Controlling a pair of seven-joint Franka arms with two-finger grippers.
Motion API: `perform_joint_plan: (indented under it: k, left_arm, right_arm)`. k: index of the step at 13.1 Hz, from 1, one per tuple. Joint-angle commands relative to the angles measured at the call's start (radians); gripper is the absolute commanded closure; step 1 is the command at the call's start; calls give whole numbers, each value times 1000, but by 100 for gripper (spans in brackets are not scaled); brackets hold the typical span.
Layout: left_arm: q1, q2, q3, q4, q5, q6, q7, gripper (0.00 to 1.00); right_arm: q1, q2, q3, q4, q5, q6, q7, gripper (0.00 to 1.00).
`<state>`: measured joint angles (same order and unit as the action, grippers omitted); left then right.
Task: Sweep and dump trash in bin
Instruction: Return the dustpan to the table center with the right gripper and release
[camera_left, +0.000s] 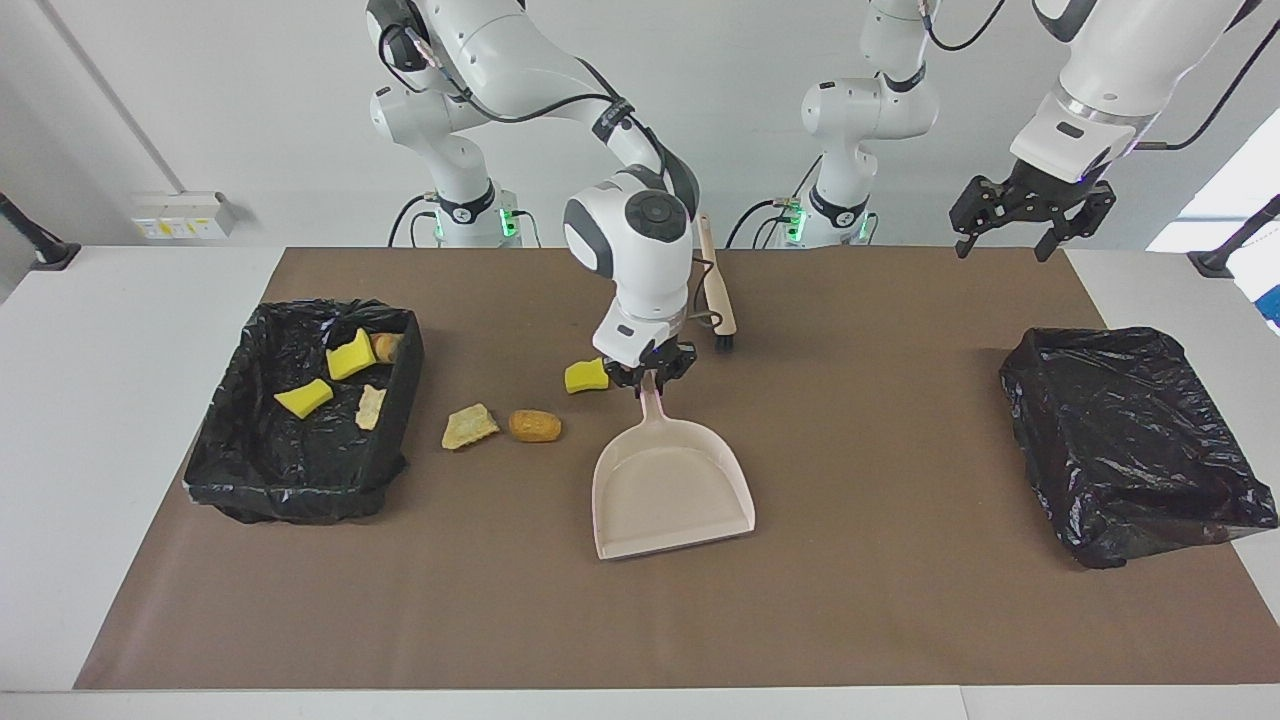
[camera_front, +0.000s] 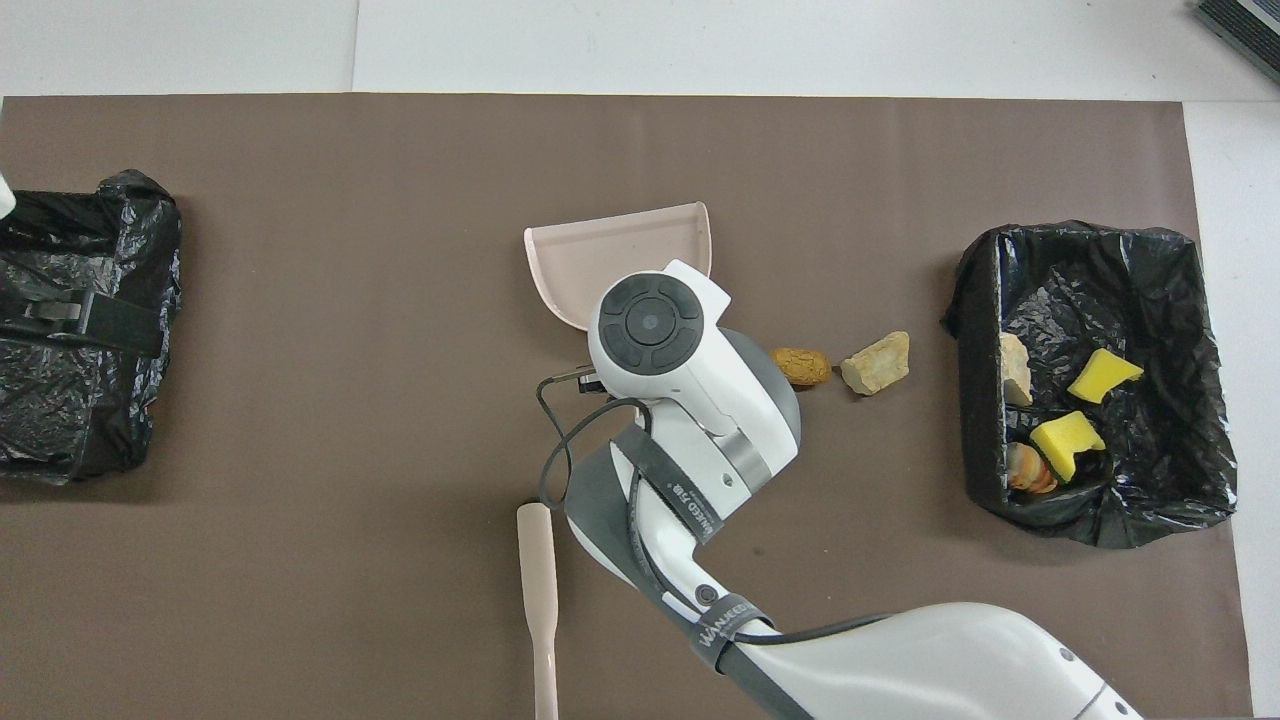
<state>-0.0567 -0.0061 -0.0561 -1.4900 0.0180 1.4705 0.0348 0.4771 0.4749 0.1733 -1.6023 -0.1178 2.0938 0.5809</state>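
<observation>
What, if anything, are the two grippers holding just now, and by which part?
The right gripper holds the dustpan by the end of its handle. The left gripper holds nothing.

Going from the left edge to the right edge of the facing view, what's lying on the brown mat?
Bin with scraps → tan wedge → brown nugget → yellow sponge → dustpan, its handle in the right gripper → second black bin.

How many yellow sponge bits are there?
3: two sponges in the bin at the right arm's end, one on the mat beside the dustpan handle.
</observation>
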Motion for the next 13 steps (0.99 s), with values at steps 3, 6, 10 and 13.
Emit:
perform_joint_plan:
  k: [3, 6, 10, 13]
  left_arm:
    - [2, -14, 1, -12, -13, -6, 19, 0]
    - [-3, -14, 10, -12, -13, -6, 16, 0]
    - [-3, -14, 10, -12, -13, -6, 2, 0]
    - [-25, -15, 30, -12, -12, -6, -65, 0]
  right_arm:
    - [81, 120, -8, 160, -22, -1, 209, 100]
    - [81, 122, -6, 160, -23, 3, 237, 80]
    - [90, 91, -1, 159, -94, -17, 228, 0]
    - [101, -2, 17, 93, -91, -59, 231, 0]
